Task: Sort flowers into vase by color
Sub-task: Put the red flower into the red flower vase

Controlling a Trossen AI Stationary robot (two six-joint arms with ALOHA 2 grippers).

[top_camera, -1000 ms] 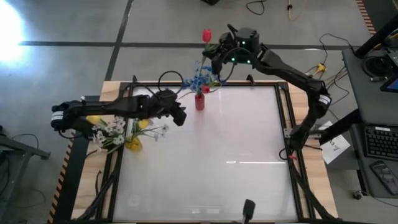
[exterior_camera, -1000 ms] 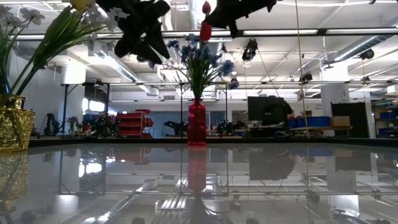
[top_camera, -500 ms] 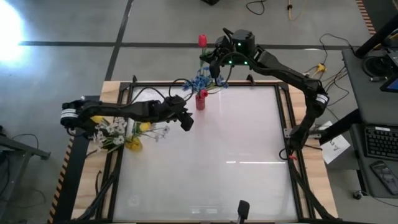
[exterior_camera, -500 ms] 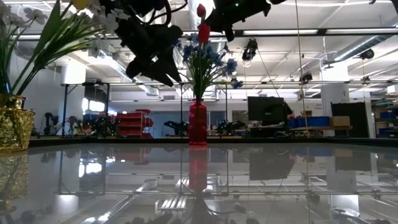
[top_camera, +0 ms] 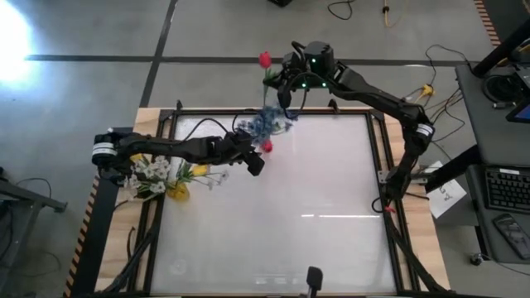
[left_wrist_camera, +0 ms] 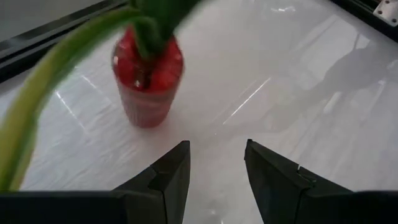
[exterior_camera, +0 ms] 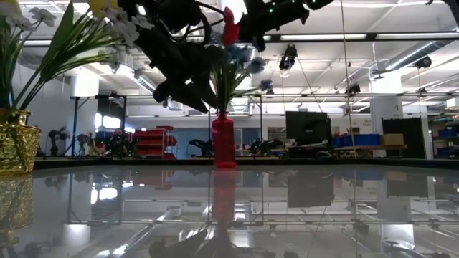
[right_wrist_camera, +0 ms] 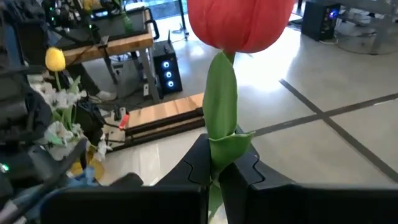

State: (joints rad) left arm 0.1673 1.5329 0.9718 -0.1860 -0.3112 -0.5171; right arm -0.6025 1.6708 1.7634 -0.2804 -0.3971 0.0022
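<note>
A red vase (left_wrist_camera: 148, 81) stands on the white table near its far edge (exterior_camera: 223, 140) and holds blue blossom clusters (top_camera: 269, 122) on green stems. My left gripper (left_wrist_camera: 214, 180) is open and hangs just short of the vase on its near-left side (top_camera: 257, 163), touching nothing that shows. My right gripper (top_camera: 286, 85) is above the table's far edge, shut on a red tulip (right_wrist_camera: 239, 22) whose bloom (top_camera: 265, 60) points out past the edge. A gold vase (top_camera: 175, 192) at the left holds yellow tulips and white sprays (top_camera: 153, 172). My right gripper pinches the red tulip's green stem (right_wrist_camera: 221, 146) between its two fingers, a short way below the bloom, where a leaf wraps the stem. The tulip is lifted clear, with the bloom (exterior_camera: 229, 32) standing out beyond the fingertips. The stem's lower end is hidden.
The table's white top (top_camera: 331, 215) has a dark frame (top_camera: 381, 165) around it. The gold vase (exterior_camera: 14, 140) stands at the left edge under my left arm. A cable loops near the far-left corner (top_camera: 224, 108). A small camera (top_camera: 315, 277) sits at the near edge.
My left gripper has moved right and down toward the red vase, ending close beside it. My right gripper has carried the tulip a little toward the left along the far edge. The blue blossoms have swung and now show nearer to me in the high view.
</note>
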